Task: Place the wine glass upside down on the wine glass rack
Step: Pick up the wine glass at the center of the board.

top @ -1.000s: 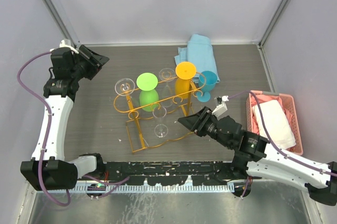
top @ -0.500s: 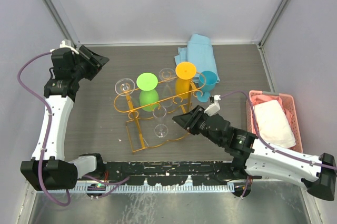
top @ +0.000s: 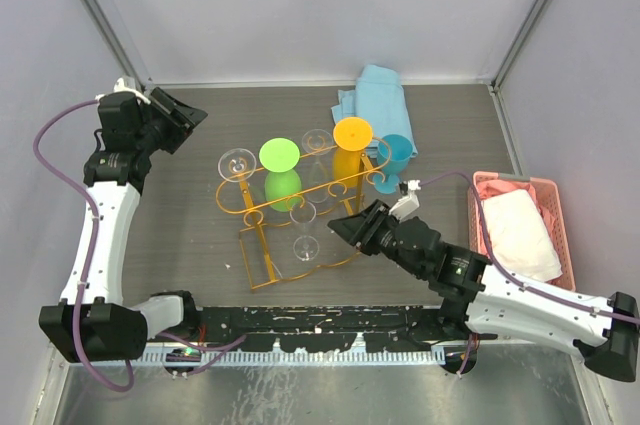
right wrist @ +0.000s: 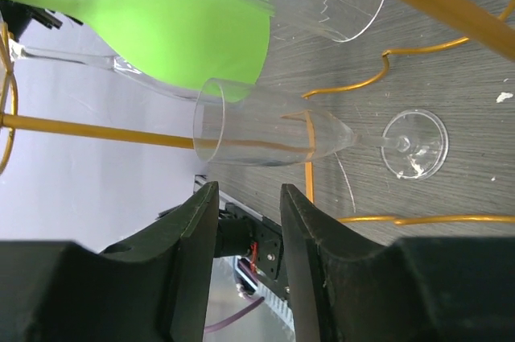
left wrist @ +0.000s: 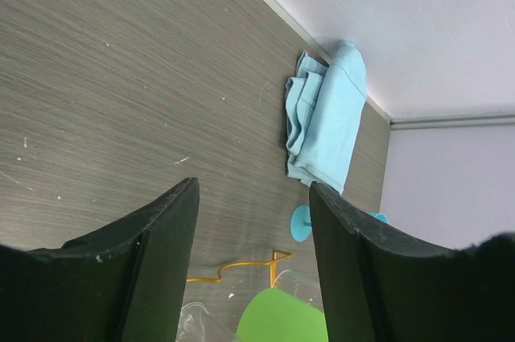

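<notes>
The right gripper [right wrist: 248, 197] has its jaws partly open with nothing between them, pointing at the wine glass [right wrist: 265, 129] just ahead. The glass is clear and stands upright on the table inside the wine glass rack [right wrist: 96, 130], at about 6 o'clock from the rack's centre in the overhead view. It looks thin-walled, light, smooth and breakable. I would grip it gently on the stem close under the bowl, leaving the foot free to slide into a hook loop once the glass is turned over. Green [top: 280, 155] and orange [top: 352, 132] glasses already hang from the rail. At 10 o'clock, well apart, the left gripper [left wrist: 253, 189] hangs partly open and empty.
</notes>
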`<state>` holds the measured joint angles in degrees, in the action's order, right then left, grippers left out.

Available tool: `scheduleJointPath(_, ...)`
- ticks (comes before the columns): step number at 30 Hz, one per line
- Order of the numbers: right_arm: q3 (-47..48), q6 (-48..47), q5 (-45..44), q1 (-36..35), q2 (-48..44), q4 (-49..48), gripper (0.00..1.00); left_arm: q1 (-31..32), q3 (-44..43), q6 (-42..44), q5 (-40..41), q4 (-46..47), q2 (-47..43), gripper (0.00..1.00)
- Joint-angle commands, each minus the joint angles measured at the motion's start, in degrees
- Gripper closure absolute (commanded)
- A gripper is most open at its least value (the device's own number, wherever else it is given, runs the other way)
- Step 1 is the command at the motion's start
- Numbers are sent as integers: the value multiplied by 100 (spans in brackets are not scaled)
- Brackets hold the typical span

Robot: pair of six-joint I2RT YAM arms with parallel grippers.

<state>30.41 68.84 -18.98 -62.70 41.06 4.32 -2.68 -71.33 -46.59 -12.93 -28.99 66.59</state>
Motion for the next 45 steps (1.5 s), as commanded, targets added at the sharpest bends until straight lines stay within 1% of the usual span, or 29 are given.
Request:
scheduleJointPath(1,-159,-547,-45,-87,-168,-145,57,22,5,159,107,276,-190,41)
scheduleJointPath(5,-456,-1086,-18,-127,-173,23,55,21,47,226,175,239,-226,41)
scheduleJointPath(11,-955,-1795,-143,-244,-206,-73,54,22,259,307,268,249,-354,41)
scheduleJointPath(17,-1229,-2363,-257,-326,-37,-447,54,22,349,414,316,263,-430,41)
scheduleJointPath(21,-1288,-2746,-392,-508,324,-847,54,24,514,421,339,396,-539,41)
scheduleJointPath(28,-1157,-3328,-696,-1033,1325,-1601,54,24,682,396,296,447,-618,41)
scheduleJointPath(34,-1278,-3504,-847,-1253,1659,-2353,54,23,752,458,275,356,-743,41)
scheduleJointPath(38,-1058,-3734,-1111,-1481,2073,-2438,54,19,822,422,204,392,-774,41)
scheduleJointPath(45,-869,-4171,-1605,-1746,2954,-3142,54,22,919,479,219,394,-911,41)
